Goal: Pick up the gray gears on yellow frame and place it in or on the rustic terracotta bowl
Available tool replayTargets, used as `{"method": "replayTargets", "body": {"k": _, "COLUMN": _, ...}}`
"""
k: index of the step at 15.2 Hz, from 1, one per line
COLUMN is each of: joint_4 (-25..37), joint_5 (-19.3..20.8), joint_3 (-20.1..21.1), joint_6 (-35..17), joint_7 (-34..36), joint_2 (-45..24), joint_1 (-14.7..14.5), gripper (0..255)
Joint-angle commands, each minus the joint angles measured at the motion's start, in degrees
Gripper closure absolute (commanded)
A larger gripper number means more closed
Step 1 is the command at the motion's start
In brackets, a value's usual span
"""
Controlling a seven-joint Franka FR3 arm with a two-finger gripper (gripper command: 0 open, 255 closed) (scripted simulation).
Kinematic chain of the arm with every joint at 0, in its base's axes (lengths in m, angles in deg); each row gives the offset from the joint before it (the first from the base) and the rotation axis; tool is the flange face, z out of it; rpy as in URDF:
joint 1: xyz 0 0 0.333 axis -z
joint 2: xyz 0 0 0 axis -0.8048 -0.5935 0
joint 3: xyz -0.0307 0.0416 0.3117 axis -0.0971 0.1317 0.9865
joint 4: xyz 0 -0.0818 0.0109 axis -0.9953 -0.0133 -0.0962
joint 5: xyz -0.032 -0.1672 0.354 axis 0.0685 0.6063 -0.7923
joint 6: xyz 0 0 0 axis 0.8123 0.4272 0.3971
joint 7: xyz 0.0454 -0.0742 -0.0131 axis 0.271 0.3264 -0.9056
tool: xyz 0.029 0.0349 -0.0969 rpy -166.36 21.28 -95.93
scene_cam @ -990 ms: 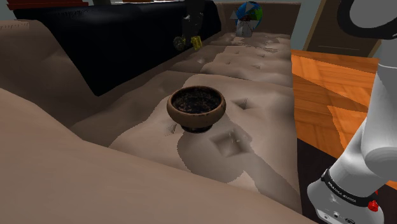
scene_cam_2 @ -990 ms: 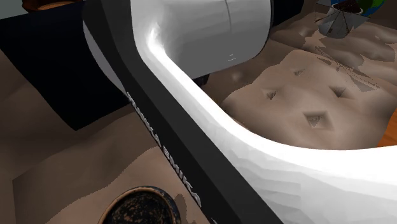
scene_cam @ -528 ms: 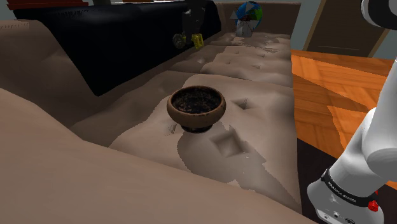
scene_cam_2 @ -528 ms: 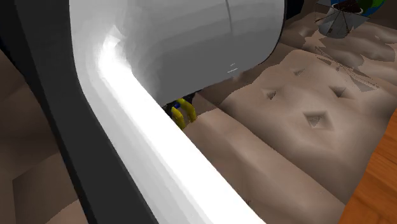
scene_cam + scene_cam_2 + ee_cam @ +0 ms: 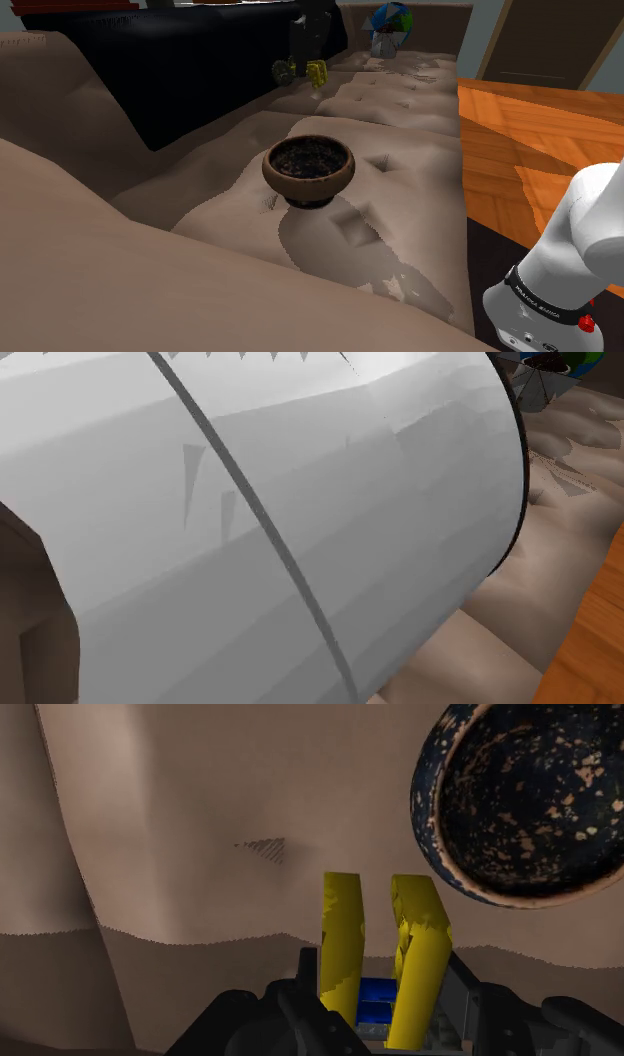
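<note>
The toy, a yellow frame (image 5: 343, 944) with grey gears and a blue part low between its two prongs, sits clasped between my gripper's (image 5: 385, 1009) black fingers (image 5: 250, 1019). In the shoulder view the gripper (image 5: 302, 60) hangs at the far end of the tan sofa, with the yellow toy (image 5: 317, 72) under it, in front of a dark blanket. The brown bowl (image 5: 308, 168), dark and speckled inside, stands on the sofa seat, nearer the stand than the gripper. From the hand, the bowl (image 5: 520, 804) lies off to one side, ahead of the toy.
A dark blanket (image 5: 200, 60) drapes the sofa back. A colourful globe-like object (image 5: 390, 20) stands at the sofa's far end. Orange wood floor (image 5: 520, 130) lies beside the sofa. My white arm link (image 5: 250, 522) blocks most of the second exterior view.
The arm has swung, its upper link dropping lower at the shoulder view's right and now covering the second exterior view. The toy has shifted slightly with the gripper.
</note>
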Motion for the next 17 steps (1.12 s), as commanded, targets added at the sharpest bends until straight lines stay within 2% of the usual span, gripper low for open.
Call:
{"method": "replayTargets", "body": {"k": 1, "joint_4": -3.06, "joint_5": -0.11, "joint_3": 1.13, "joint_6": -0.13, "joint_7": 2.24, "joint_2": 2.85, "joint_1": -1.04, "gripper": 255}}
{"method": "replayTargets", "body": {"k": 11, "joint_4": -11.89, "joint_5": -1.68, "joint_3": 6.98, "joint_6": 1.32, "joint_7": 12.05, "joint_2": 12.84, "joint_1": -5.39, "gripper": 255}}
{"method": "replayTargets", "body": {"k": 17, "joint_4": -17.72, "joint_5": -1.96, "joint_3": 6.95, "joint_6": -3.37, "joint_7": 12.15, "joint_2": 14.01, "joint_1": -5.52, "gripper": 255}}
